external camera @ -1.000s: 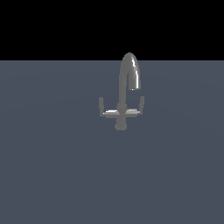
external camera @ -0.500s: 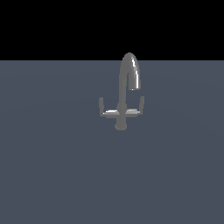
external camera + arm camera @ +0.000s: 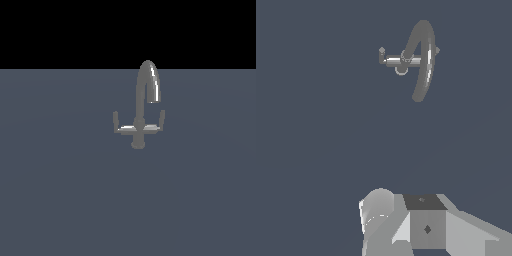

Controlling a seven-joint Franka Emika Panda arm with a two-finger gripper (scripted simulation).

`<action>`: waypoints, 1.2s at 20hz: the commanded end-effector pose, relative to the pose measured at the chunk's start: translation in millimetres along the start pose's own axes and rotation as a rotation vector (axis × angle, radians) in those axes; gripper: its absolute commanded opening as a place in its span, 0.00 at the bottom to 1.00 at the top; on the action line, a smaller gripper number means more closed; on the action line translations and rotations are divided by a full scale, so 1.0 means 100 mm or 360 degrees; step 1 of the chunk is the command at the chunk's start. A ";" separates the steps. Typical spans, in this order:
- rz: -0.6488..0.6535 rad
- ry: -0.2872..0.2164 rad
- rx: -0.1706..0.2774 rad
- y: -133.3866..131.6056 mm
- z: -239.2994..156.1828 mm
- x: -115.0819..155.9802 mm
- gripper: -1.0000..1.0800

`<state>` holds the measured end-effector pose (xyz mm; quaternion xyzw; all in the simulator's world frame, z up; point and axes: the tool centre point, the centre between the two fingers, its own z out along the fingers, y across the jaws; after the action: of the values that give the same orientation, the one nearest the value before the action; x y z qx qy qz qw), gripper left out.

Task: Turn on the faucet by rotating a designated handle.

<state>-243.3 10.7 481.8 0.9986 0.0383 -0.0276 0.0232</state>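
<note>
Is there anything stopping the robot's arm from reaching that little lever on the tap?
Probably not. In the wrist view only bare grey floor lies between the arm and the faucet, and the handle stands clear on the exterior view's left. The gripper itself is plainly visible.

From my console the exterior view shows 1 flat, slate blue-grey floor [image 3: 65, 200] filling everything from about 9 o'clock and 3 o'clock down to 6 o'clock. Above it, toward 12 o'clock, sits a solid black backdrop [image 3: 60, 32] with a straight, level boundary between the 2. I see no texture or seams. The light is even and soft. In the wrist view the same grey surface [image 3: 316, 140] fills the background.
</note>
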 end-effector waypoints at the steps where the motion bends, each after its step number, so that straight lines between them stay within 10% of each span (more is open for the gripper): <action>1: -0.0064 -0.0030 -0.0036 0.02 0.02 0.03 0.00; 24: -0.1066 -0.0601 -0.0432 0.30 0.37 0.60 0.00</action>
<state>-187.4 -14.8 445.4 0.9081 0.3393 -0.1974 0.1461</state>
